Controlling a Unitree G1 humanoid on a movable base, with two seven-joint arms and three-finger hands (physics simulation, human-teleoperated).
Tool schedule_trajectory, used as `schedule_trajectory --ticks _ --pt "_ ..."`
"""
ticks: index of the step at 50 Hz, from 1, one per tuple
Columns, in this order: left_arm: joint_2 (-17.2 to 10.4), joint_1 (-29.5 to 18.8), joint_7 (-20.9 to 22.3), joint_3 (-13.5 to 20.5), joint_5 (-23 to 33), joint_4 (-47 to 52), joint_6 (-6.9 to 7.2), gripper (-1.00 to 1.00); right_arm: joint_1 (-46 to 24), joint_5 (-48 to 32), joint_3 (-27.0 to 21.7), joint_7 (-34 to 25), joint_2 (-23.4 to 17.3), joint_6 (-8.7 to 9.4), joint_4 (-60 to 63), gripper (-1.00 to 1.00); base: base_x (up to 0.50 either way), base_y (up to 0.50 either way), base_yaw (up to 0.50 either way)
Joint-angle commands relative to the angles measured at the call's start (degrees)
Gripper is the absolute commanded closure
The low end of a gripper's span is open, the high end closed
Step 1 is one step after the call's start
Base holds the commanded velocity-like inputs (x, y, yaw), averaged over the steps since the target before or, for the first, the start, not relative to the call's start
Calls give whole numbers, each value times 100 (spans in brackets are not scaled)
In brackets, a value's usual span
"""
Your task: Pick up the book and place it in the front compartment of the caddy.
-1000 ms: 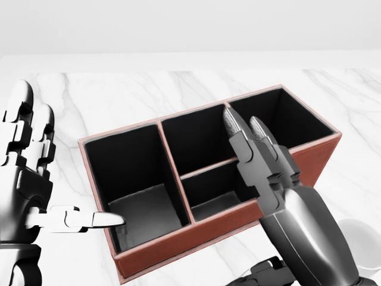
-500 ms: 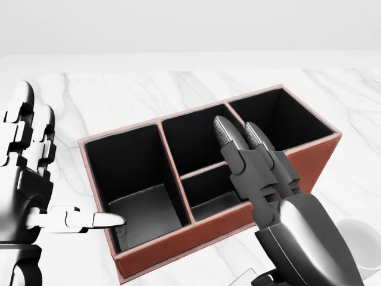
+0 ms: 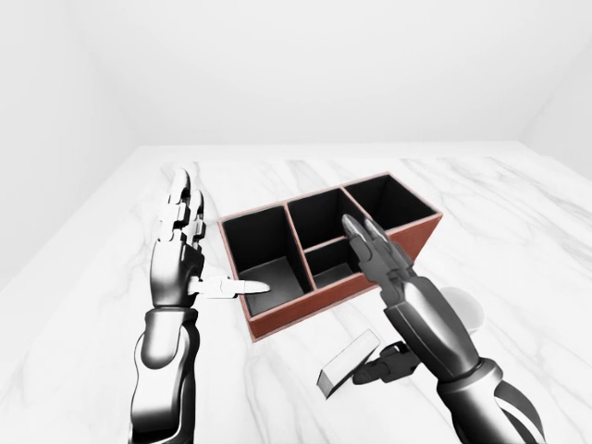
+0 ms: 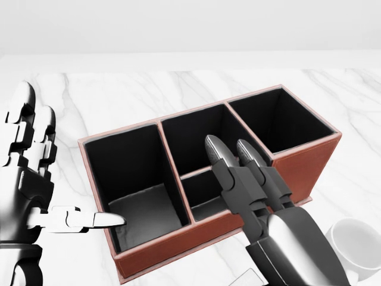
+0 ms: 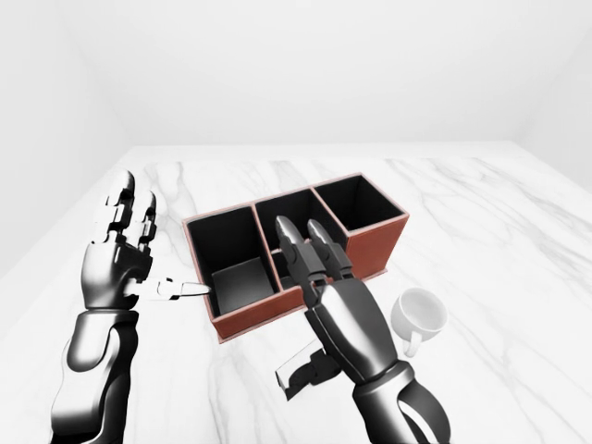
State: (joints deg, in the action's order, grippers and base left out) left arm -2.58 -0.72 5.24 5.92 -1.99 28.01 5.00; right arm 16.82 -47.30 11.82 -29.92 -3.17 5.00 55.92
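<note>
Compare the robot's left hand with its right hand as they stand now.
The left hand stands upright to the left of the caddy, fingers pointing up and thumb stretched toward it; the right hand reaches forward over the caddy's near wall, fingers pointing at the middle compartments. The left hand is clear of the book; the right hand's thumb is beside it, contact unclear. Both are open, and neither is closed round anything.

We record a red-brown caddy [image 4: 309,158] on the marble table [image 4: 119,95], compartments black and empty. Left hand [image 4: 30,179] open beside it; right hand [image 4: 250,185] extended over its near wall. White cup [image 4: 357,241] at lower right.
</note>
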Motion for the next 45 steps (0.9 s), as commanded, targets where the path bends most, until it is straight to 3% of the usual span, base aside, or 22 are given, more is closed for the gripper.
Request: schedule_trajectory --ticks 1,38,45 --pt "-2 -3 -1 -1 3 -9 0 -100 250 -47 57 108 -84 0 -121 -100 0 0 0" --pt "5 22 4 -12 23 -40 0 -100 673 -232 138 678 -257 0 -782 -100 0 0 0" --pt "8 26 5 -13 25 -52 0 -100 715 -242 159 788 -270 -68 -924 -100 0 0 0"
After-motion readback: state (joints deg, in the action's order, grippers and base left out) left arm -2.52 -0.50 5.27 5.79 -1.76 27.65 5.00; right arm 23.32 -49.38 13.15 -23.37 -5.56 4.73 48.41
